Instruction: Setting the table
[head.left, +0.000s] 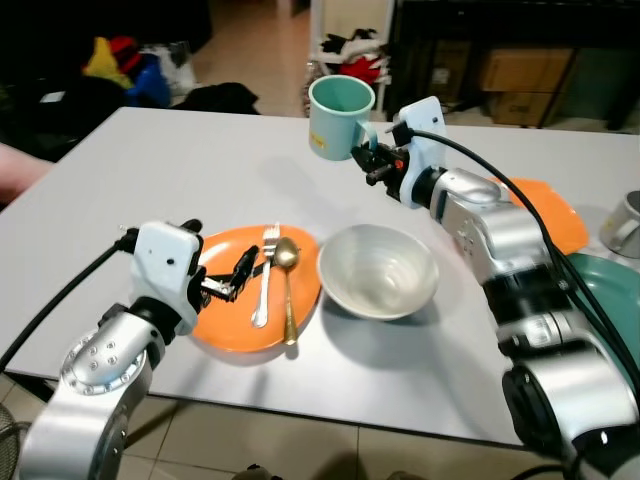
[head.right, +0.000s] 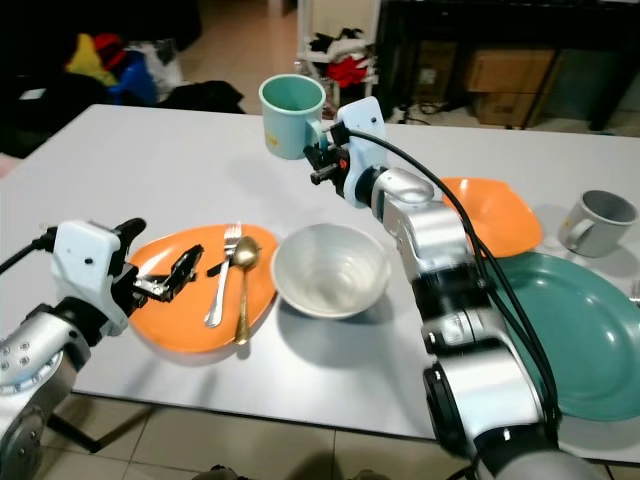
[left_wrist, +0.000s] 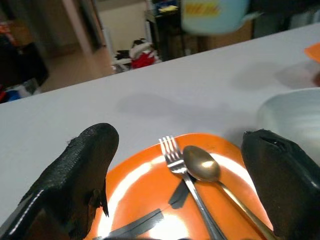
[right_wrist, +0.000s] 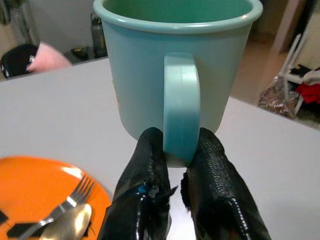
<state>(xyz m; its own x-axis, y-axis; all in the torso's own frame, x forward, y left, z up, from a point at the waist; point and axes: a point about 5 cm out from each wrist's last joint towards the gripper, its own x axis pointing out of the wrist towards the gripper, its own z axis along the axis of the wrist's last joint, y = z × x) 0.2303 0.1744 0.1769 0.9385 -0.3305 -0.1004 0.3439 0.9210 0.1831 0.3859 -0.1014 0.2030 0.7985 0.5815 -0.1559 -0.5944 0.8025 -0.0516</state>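
Note:
A pale teal mug (head.left: 339, 116) hangs upright in the air above the far middle of the white table (head.left: 180, 170). My right gripper (head.left: 364, 157) is shut on the mug's handle (right_wrist: 181, 107). Nearer the front stands an orange plate (head.left: 230, 312) with a silver fork (head.left: 265, 272) and a gold spoon (head.left: 287, 280) lying side by side on it. A white bowl (head.left: 377, 270) sits just right of the plate. My left gripper (head.left: 233, 276) hovers open over the plate's left part, its fingers (left_wrist: 85, 165) spread wide and holding nothing.
An orange bowl (head.right: 495, 213), a large teal plate (head.right: 575, 325) and a grey mug (head.right: 594, 222) stand at the table's right side. Boxes, a rack and clothes lie beyond the far edge. The table's left end is bare.

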